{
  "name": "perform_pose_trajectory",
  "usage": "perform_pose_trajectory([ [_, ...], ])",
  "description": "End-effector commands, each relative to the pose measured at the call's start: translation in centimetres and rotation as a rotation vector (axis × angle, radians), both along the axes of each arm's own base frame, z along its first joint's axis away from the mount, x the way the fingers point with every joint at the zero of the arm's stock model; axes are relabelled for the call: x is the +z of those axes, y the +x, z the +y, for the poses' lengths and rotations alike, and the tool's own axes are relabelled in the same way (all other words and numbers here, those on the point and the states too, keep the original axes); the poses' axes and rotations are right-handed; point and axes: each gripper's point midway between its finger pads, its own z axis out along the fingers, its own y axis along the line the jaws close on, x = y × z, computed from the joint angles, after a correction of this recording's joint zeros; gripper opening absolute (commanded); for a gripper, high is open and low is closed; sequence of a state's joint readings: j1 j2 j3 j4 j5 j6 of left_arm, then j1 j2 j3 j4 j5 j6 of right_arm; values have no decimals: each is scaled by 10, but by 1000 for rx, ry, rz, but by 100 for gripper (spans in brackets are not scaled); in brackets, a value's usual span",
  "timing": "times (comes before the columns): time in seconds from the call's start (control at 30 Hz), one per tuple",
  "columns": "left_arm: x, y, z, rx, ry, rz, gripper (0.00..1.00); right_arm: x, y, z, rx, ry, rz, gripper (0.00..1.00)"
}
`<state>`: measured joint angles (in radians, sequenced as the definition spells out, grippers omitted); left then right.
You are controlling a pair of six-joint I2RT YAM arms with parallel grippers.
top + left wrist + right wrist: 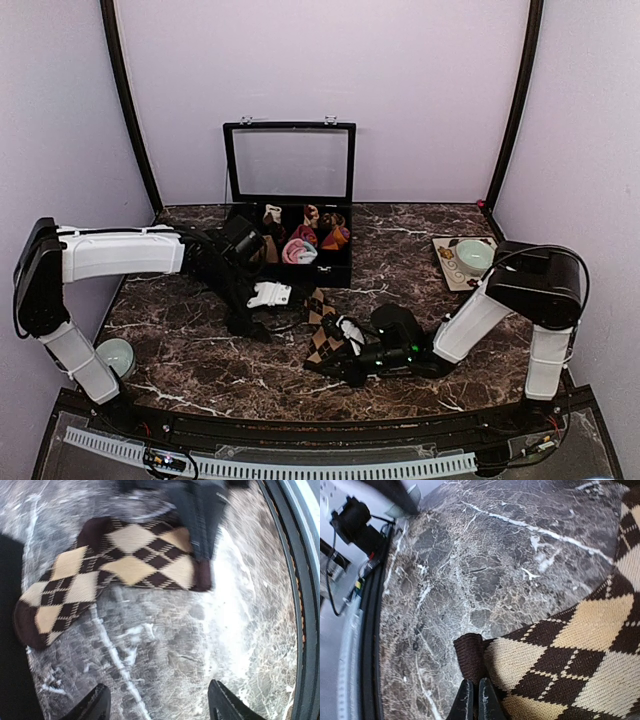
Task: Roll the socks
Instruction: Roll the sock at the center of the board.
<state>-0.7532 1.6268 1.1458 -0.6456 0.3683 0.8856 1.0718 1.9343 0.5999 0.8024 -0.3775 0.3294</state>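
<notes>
The brown-and-beige diamond sock lies flat on the dark marble table, just in front of the open black box and between the two arms. From overhead it shows only as a small patterned patch, half covered by the right arm's wrist.

The left wrist camera gives its full outline: a bent shape with one dark brown end low on the left of that view and the other dark brown end on the right. The right arm's fingers come down onto that right end. The left gripper hangs above bare marble near the sock, its jaws spread wide with nothing between them.

The right wrist camera alone shows the grasp up close. The right gripper has its jaws pressed together at the dark brown band on the sock's edge, pinching the fabric there. The diamond knit spreads away to the right of that view.

Only the overhead view takes in the surroundings. Rolled socks in pink, white and orange sit in the box's compartments, and its glazed lid stands upright. A pale green bowl sits by the left arm's base, and a second bowl rests on a patterned mat at the far right.
</notes>
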Motion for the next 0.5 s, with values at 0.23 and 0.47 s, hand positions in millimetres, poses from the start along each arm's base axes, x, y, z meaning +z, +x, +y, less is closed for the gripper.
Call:
perform_pose_trajectory([
  [0.23,-19,-61,-68,-348,52,-22,38,-84,-32,-77,-173,-235,519,0],
  [0.47,-43,-54,-85,-346,65,-34,33,-88,-33,-80,-180,-257,542,0],
])
